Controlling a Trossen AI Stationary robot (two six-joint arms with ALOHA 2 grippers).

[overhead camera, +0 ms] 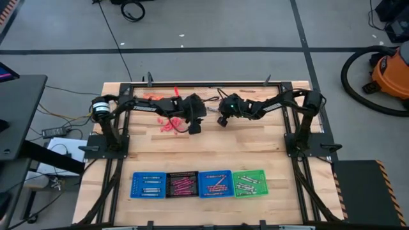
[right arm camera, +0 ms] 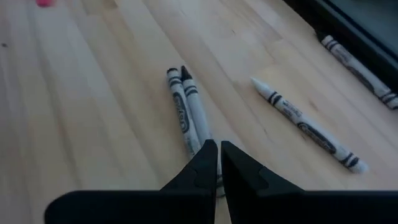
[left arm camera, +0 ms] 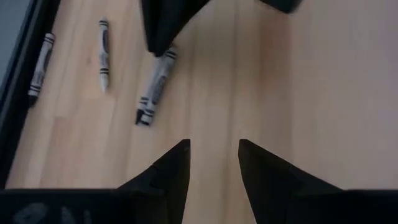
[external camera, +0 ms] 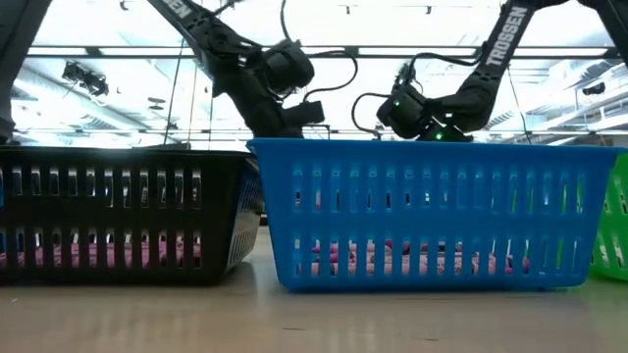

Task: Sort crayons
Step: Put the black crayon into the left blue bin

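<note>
Right gripper (right arm camera: 218, 155) is shut near two grey crayons (right arm camera: 186, 109) lying side by side on the wooden table (right arm camera: 93, 124); two more crayons lie apart, nearer the table's dark edge rail (right arm camera: 348, 25). Left gripper (left arm camera: 213, 163) hangs with fingers parted and empty — bare wood ahead, four grey crayons (left arm camera: 155, 87) off towards the frame. Sorted crayons fill the four trays (overhead camera: 198, 184) — concrete floor (overhead camera: 211, 25) beyond.

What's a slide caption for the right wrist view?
Right gripper nearly shut over two grey crayons on the table.
</note>
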